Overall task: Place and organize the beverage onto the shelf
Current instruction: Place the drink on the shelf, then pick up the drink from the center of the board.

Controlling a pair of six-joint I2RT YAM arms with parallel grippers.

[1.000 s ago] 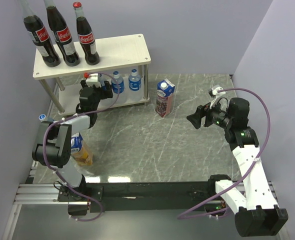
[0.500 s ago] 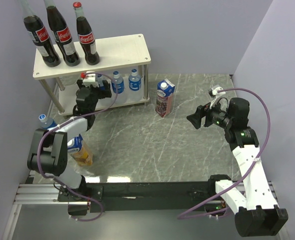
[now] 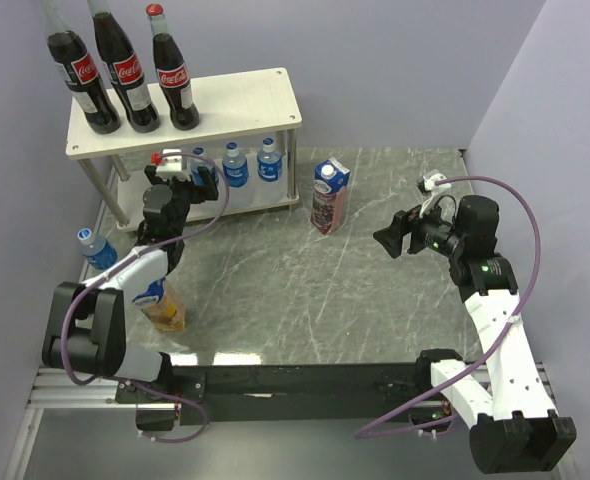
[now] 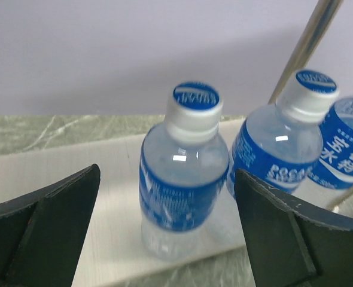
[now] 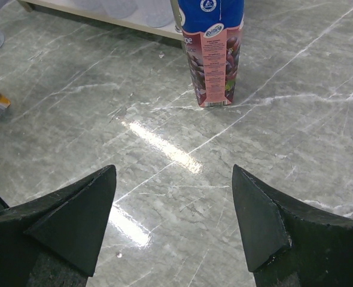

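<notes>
The shelf (image 3: 245,100) stands at the back left with three cola bottles (image 3: 127,72) on its top board. My left gripper (image 3: 183,178) is open in front of the lower board. In the left wrist view a water bottle (image 4: 184,173) stands upright on that board between the wide fingers (image 4: 51,227), touching neither, with two more water bottles (image 4: 281,146) to its right. A further water bottle (image 3: 95,247) stands on the table. The yellow carton (image 3: 161,306) is partly hidden under my left arm. The purple carton (image 3: 328,197) stands mid-table. My right gripper (image 3: 390,238) hovers open and empty, facing the purple carton (image 5: 215,60).
The table is grey marble, closed in by lilac walls at the back and on both sides. The shelf's thin metal leg (image 4: 305,45) rises just behind the bottles. A black rail (image 3: 305,385) with the arm bases runs along the near edge.
My left gripper has opened fully and has risen a little. The right arm has not moved.
</notes>
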